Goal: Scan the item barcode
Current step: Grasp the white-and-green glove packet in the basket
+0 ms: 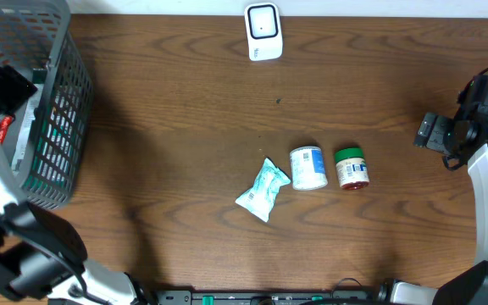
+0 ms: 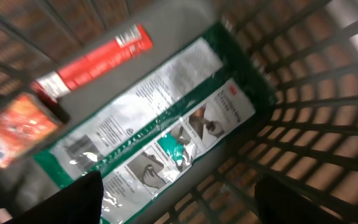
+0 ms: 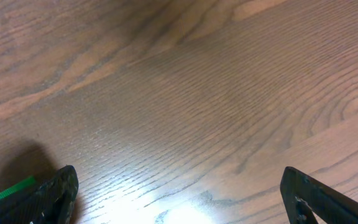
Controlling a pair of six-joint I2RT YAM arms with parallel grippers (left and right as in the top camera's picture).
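Our left gripper [image 2: 191,205] hung spread over the green-and-white packet [image 2: 160,130] lying diagonally in the basket [image 1: 58,127] at the table's [image 1: 185,127] left edge; our right gripper [image 3: 179,199], also spread, sat at the right edge.

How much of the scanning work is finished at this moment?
Three items, a packet, a can and a jar, lie out on the table; whether scanned, I cannot tell. The left gripper hangs open over a green package in the basket. The right gripper is open. Gripping it and showing it to the scanner remain.
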